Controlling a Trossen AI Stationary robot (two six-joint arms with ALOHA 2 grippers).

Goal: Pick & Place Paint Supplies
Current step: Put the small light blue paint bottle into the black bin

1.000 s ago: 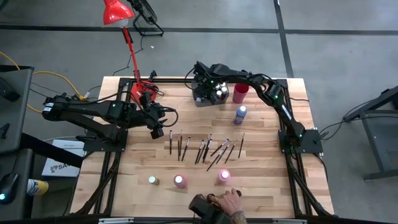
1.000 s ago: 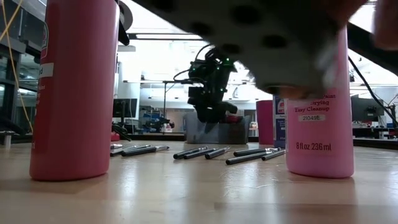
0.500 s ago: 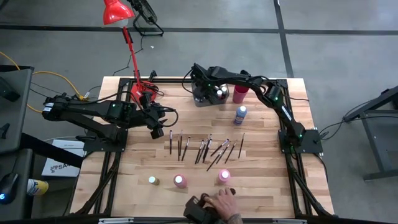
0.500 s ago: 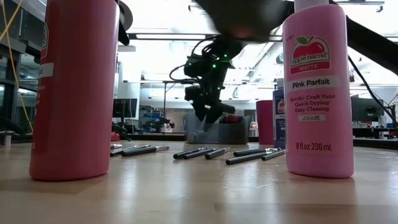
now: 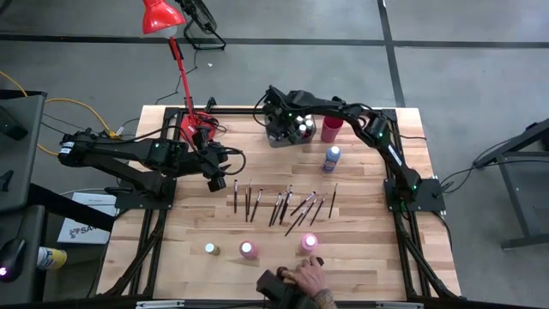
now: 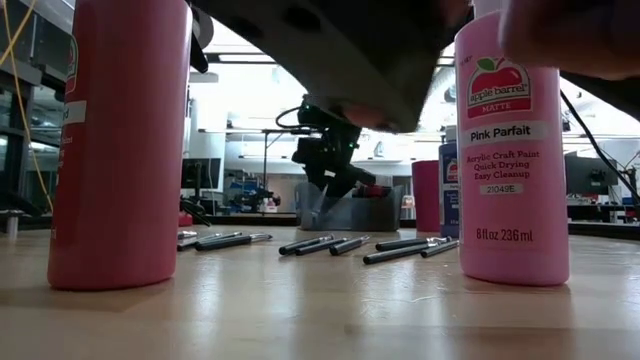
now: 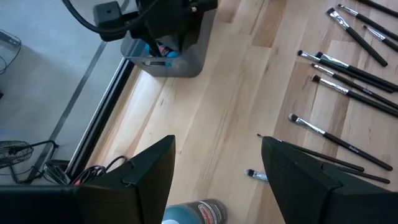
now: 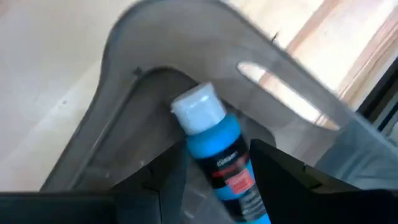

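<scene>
My left pincer [image 5: 216, 182] hangs over the desk [image 5: 369, 257] at about nine o'clock, fingers apart with nothing between them. I judge it is parked there to keep clear while the other arm works, and to be near the brushes for a later pick. Its wrist camera shows a blue-capped bottle [image 7: 194, 211] just under it on the wood.

Toward the middle, the paintbrushes [image 5: 283, 204] lie in a loose row across the centre of the desk, handles roughly parallel, all waiting. At six o'clock three bottles stand upright near the front edge: a pale-capped one [image 5: 210, 249] and two pink ones [image 5: 248, 250], [image 5: 309, 243]. A person's hand [image 5: 307, 279] rests on a dark device at that edge, just beside the pink bottle.

At twelve o'clock sits the grey bin [image 5: 285, 137], already holding several bottles. My right pincer [image 5: 281, 123] is down over it, open around a blue paint bottle [image 8: 214, 155] with a white cap, lying inside the bin; I read this as the picking step, with the grasp not yet done. Just right of the bin stands the red cup [image 5: 331, 129], and a blue bottle [image 5: 331, 158] stands alone at about two o'clock.
</scene>
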